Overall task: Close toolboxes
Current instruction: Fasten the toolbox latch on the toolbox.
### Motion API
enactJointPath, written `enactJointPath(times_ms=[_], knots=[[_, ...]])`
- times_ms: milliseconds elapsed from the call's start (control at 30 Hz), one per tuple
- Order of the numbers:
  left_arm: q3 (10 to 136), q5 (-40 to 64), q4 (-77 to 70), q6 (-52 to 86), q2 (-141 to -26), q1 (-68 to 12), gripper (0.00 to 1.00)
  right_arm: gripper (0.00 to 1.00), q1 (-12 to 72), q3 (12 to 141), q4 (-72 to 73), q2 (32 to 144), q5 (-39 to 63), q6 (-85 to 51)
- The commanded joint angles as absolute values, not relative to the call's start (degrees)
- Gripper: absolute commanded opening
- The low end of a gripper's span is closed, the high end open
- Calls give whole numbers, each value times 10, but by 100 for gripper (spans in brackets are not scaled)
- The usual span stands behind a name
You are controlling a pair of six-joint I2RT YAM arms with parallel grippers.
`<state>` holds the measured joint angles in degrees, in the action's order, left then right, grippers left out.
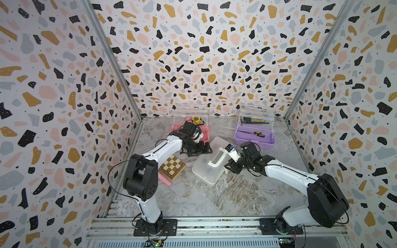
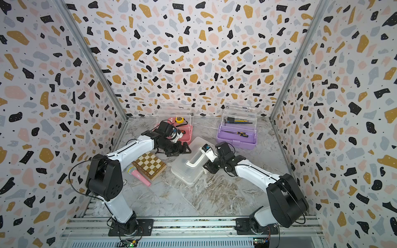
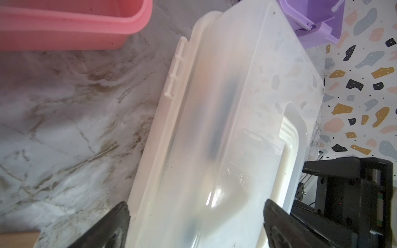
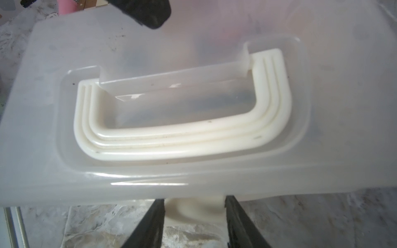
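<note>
Top views: one stereo head, high at the front above the arms' base rail, facing down and toward the back wall; far enough to take in the whole table [image 1: 214, 199], both arms and three walls
Top overlap: nearly everything, shifted slightly sideways; both top views show the white toolbox [image 1: 204, 171], pink toolbox [image 1: 205, 134] and purple toolbox [image 1: 253, 140]
Left wrist: looks out between the wide-set fingers of the left gripper [image 3: 195, 205], very near the white toolbox's lid [image 3: 225, 107], along its hinge side
Right wrist: looks out past the right gripper [image 4: 193, 200], very near, across the latch [image 4: 193, 212] pinched between its fingers and onto the handle [image 4: 182, 137]
Wrist overlap: the same lid and handle, seen from opposite sides
</note>
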<state>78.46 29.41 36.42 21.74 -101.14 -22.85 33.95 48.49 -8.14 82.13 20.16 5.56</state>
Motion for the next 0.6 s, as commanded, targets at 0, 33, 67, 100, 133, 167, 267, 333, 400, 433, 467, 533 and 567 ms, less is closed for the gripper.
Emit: enactJointPath(times_ms=[0, 33, 67, 100, 133, 167, 267, 333, 400, 433, 467, 533, 567], knots=[[780, 295, 370, 215, -992, -221, 95, 47, 339, 509, -75, 815, 196, 60], [782, 299, 369, 222, -992, -218, 95, 47, 340, 511, -79, 809, 190, 58], [784, 305, 368, 227, -992, -216, 96, 47, 339, 514, -85, 802, 181, 53], [788, 309, 366, 235, -991, -212, 96, 47, 338, 516, -93, 790, 170, 46], [792, 312, 365, 242, -989, -210, 96, 48, 338, 518, -103, 777, 161, 38], [798, 314, 365, 246, -988, -208, 97, 48, 338, 519, -109, 766, 154, 29], [818, 322, 367, 250, -988, -207, 99, 52, 337, 514, -126, 730, 150, -20], [828, 333, 368, 253, -990, -206, 99, 52, 337, 514, -146, 714, 129, -86], [827, 342, 360, 258, -990, -207, 99, 53, 336, 521, -179, 706, 95, -175], [824, 345, 356, 261, -990, -207, 99, 53, 336, 528, -200, 704, 88, -231], [821, 347, 355, 262, -989, -207, 99, 54, 336, 534, -213, 704, 84, -282], [812, 349, 350, 265, -984, -207, 99, 56, 336, 531, -224, 704, 99, -395], [806, 348, 347, 265, -981, -207, 99, 58, 336, 523, -217, 705, 111, -447]])
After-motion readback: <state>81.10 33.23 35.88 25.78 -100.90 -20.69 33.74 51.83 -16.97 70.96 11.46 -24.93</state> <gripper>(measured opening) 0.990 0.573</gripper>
